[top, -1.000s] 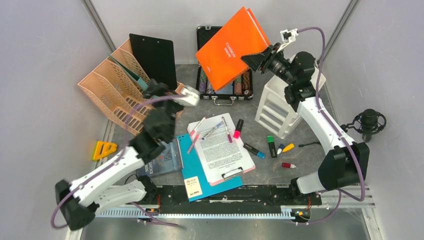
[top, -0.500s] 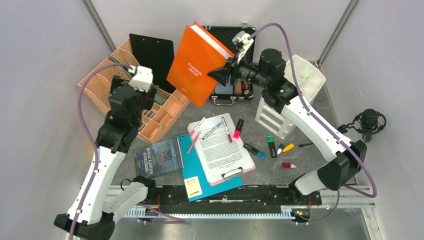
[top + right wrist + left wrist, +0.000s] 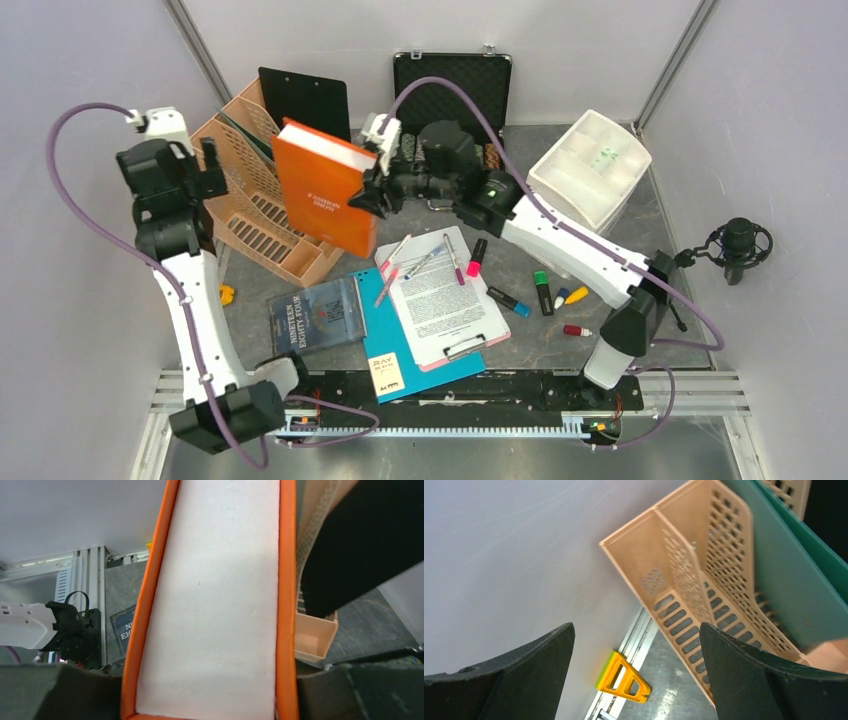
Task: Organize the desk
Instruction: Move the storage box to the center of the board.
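Right gripper (image 3: 370,197): jaws partly apart, clamped on an upright orange book (image 3: 320,195) just right of the peach file rack (image 3: 250,225), arm stretched across the dark grey desk (image 3: 530,345). Left gripper (image 3: 635,627): jaws wide apart, empty, raised over the rack's left end. Black clipboard (image 3: 305,100) leans in the rear slot of the rack.

This is a robot lab test cell: the left arm (image 3: 190,290) and right arm (image 3: 570,245) are fixed beside an aluminium rail (image 3: 450,428) at the desk (image 3: 530,345) edge. Pale walls (image 3: 90,80) close it in, and a microphone (image 3: 740,245) is by the right wall.
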Tool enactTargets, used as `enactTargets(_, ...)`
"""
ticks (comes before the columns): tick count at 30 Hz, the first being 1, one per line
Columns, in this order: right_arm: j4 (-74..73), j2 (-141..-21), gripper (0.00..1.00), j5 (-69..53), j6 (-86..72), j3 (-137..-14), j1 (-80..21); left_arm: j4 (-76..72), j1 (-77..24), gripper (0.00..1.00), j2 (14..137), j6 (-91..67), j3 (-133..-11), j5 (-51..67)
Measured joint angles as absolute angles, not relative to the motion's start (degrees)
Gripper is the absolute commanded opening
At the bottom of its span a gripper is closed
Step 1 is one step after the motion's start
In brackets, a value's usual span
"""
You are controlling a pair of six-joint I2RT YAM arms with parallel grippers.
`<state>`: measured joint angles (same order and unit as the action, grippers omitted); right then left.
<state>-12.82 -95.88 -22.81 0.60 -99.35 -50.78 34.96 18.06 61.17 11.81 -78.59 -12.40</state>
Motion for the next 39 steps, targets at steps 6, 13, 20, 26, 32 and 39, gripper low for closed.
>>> enactTargets(6,-15.77,-102.89,0.0,-21.02,3.77,-107.09,-56.66,35.7,31.16,1.0,64.16,10.5,-79.88,-3.84)
enactTargets(13,-16.25,-111.04,0.0,-19.42,6.04,-116.2,-59.94,36.07,37.85,1.0,65.32,10.5,-79.88,4.05)
enactTargets(20,-16.67,-117.99,0.0,-17.74,7.97,-122.19,-61.14,37.26,38.54,1.0,62.94,10.63,-78.85,11.14)
enactTargets(26,-17.72,-119.24,0.0,-15.66,8.51,-122.67,-61.19,40.12,38.54,1.0,60.12,10.63,-79.85,12.64)
enactTargets(32,-17.52,-119.37,0.0,-13.72,9.52,-123.76,-61.19,43.75,38.68,1.0,62.54,10.74,-86.76,16.14)
enactTargets(39,-17.87,-119.37,0.0,-13.23,11.05,-123.76,-61.19,55.33,38.83,1.0,68.25,21.89,-106.94,29.82)
